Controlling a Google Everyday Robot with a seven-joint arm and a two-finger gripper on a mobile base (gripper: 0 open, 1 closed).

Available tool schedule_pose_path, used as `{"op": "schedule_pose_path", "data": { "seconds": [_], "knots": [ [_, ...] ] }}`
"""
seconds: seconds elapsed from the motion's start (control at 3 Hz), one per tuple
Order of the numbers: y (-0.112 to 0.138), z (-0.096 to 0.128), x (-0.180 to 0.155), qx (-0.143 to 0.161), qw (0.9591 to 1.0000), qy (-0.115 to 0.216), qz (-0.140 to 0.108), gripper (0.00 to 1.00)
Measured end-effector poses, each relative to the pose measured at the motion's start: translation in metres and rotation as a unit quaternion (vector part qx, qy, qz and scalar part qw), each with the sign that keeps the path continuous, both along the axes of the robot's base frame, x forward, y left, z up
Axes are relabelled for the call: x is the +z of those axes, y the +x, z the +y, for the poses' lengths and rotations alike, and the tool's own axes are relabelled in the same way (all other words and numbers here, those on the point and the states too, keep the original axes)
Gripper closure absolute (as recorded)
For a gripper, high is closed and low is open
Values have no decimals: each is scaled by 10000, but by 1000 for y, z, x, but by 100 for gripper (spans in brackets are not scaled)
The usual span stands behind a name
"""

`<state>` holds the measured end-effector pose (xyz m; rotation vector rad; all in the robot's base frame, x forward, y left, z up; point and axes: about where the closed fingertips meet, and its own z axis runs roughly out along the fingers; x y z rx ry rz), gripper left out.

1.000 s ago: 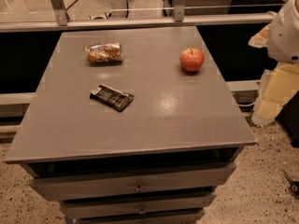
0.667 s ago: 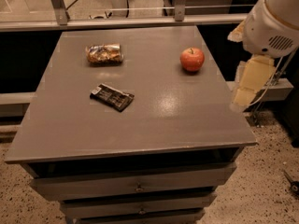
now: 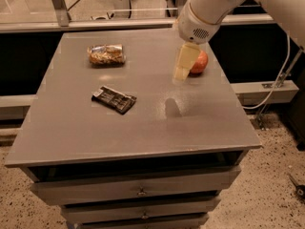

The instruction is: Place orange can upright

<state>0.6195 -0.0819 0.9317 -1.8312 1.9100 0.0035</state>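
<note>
The orange can (image 3: pixel 106 54) lies on its side well left of the apple (image 3: pixel 202 62), level with it on the table (image 3: pixel 209 128). Expect it to be light, thin-walled and slick, easily dented and quick to roll, so take it across the middle of its body with a mild squeeze. The gripper (image 3: pixel 181 73) hangs just in front of the apple, carrying nothing; its jaws stand wide open. Earlier it was off the table edge right of the apple. Now it has swung in over the tabletop, while the can has not moved.
</note>
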Motion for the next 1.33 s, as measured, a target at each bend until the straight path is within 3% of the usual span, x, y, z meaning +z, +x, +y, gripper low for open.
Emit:
{"op": "schedule_pose_path", "data": {
  "seconds": [0.33,0.67,1.0,1.33],
  "knots": [
    [0,0,0,0,10000,0,0,0],
    [9,11,5,-11,9996,232,-145,0],
    [40,46,11,-2,9972,679,-311,0],
    [76,92,8,65,9945,1010,-286,0]
  ]
}}
